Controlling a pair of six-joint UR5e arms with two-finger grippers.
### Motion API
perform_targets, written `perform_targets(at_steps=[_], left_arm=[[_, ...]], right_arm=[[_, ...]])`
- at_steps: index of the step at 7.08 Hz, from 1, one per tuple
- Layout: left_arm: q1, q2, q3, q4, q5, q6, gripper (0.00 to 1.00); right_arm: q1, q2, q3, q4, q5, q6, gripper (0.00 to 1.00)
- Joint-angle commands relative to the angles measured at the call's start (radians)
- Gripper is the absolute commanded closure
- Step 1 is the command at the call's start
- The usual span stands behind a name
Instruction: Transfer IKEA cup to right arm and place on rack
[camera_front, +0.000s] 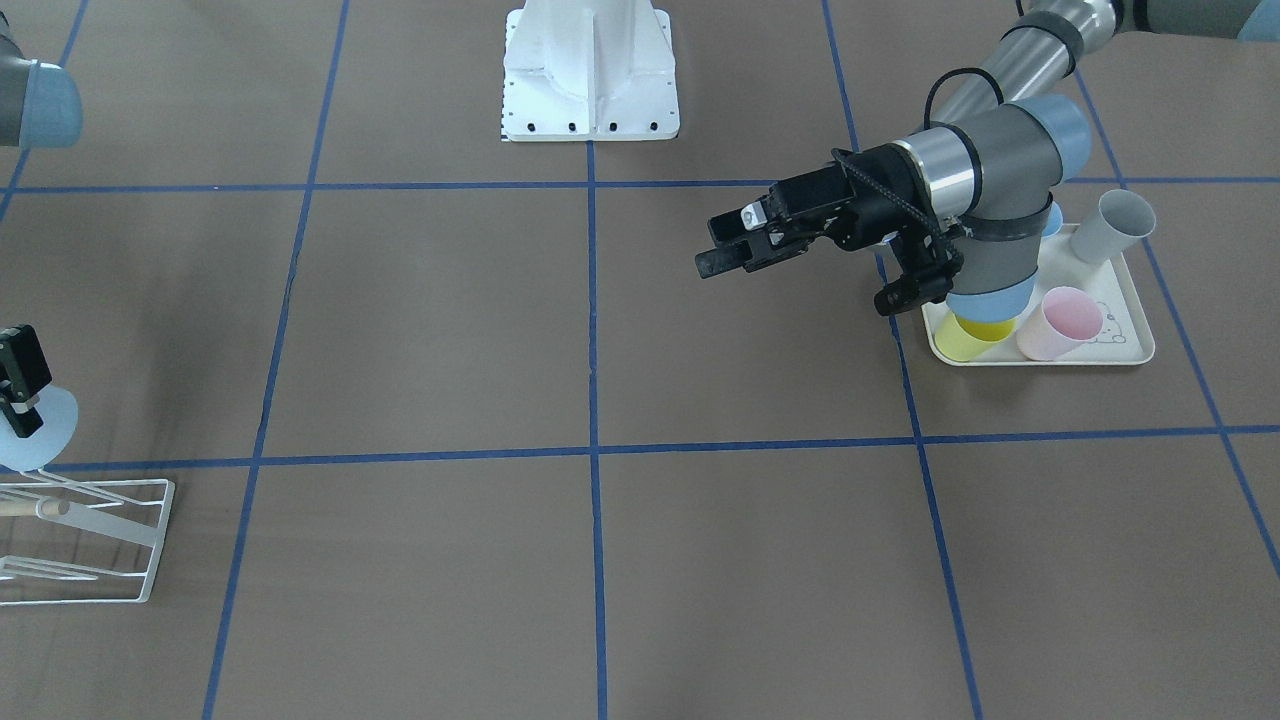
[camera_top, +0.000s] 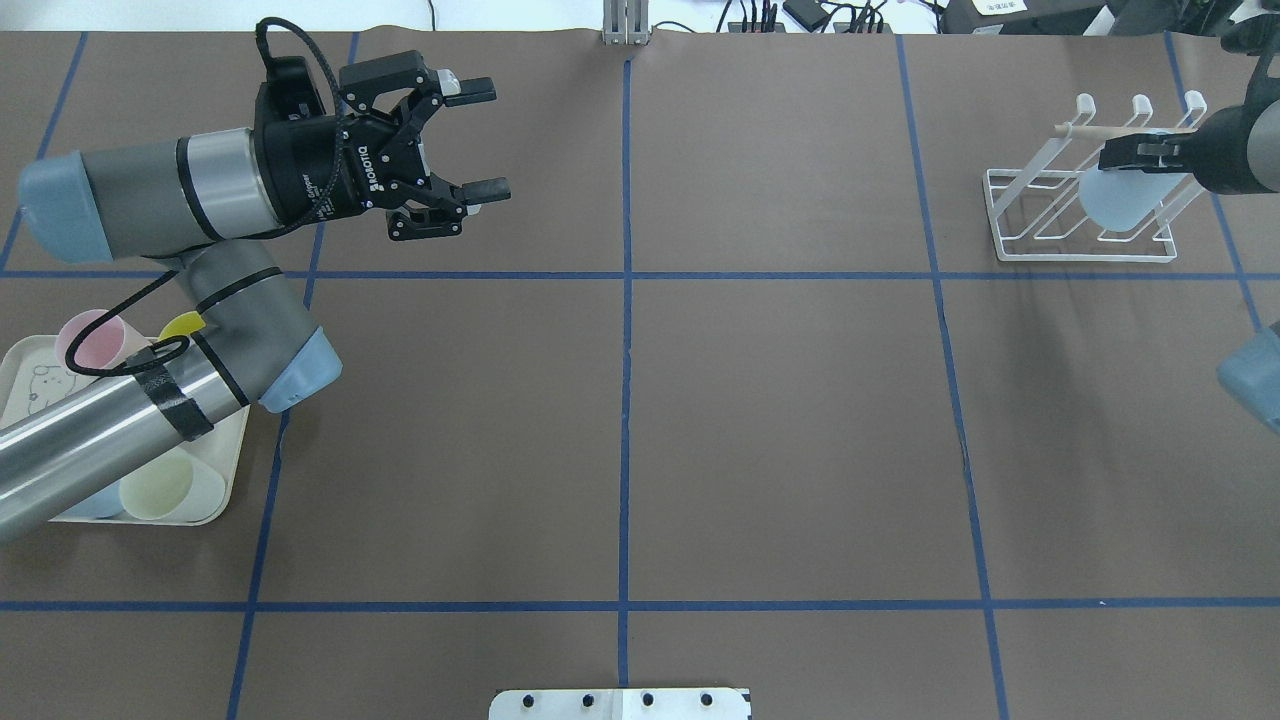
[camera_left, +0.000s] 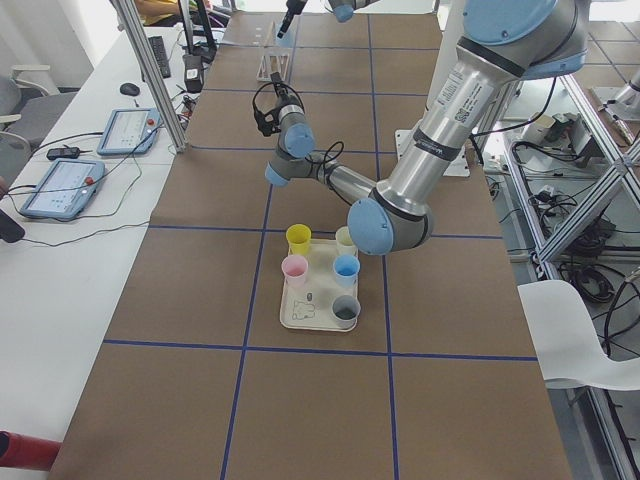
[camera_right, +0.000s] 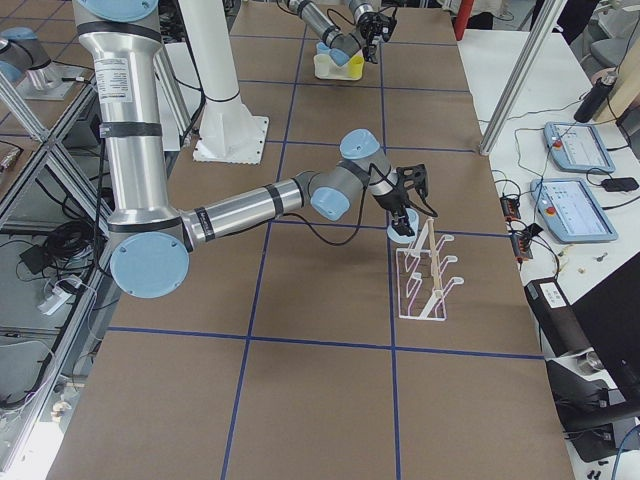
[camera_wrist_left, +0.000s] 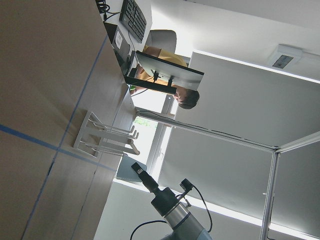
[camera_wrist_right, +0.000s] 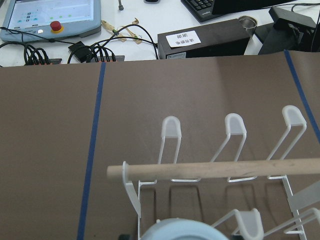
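Observation:
A light blue IKEA cup (camera_top: 1115, 205) hangs tilted over the white wire rack (camera_top: 1085, 258), beside and above its wooden peg (camera_top: 1085, 130). My right gripper (camera_top: 1125, 155) is shut around the cup. The front-facing view shows the same gripper (camera_front: 20, 385), the cup (camera_front: 50, 435) and the rack (camera_front: 95, 545) at the far left edge. In the right wrist view the peg (camera_wrist_right: 215, 169) crosses the frame and the cup's rim (camera_wrist_right: 180, 229) shows at the bottom. My left gripper (camera_top: 497, 138) is open and holds nothing, raised over the table near its own side (camera_front: 708, 250).
A cream tray (camera_front: 1040, 358) under the left arm holds a yellow cup (camera_front: 975, 335), a pink cup (camera_front: 1060, 322) and a grey cup (camera_front: 1115, 225). The robot's white base (camera_front: 590, 90) stands at the table's middle edge. Blue tape lines grid the brown table.

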Motion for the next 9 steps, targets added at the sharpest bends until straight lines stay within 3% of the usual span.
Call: perform_targets(at_steps=[1, 4, 8, 9], left_arm=[[0.001, -0.001, 0.000, -0.001, -0.001, 0.000, 0.01], [0.000, 0.000, -0.002, -0.001, -0.001, 0.002, 0.01], [0.000, 0.000, -0.003, -0.001, -0.001, 0.002, 0.01], [0.000, 0.000, -0.002, -0.001, -0.001, 0.002, 0.01]], right_arm=[[-0.001, 0.003, -0.002, -0.005, -0.018, -0.005, 1.00], [-0.029, 0.011, -0.030, -0.005, -0.069, -0.008, 1.00], [-0.053, 0.017, -0.056, 0.000, -0.061, -0.010, 1.00], [-0.053, 0.017, -0.057, -0.002, -0.061, -0.002, 0.95]])
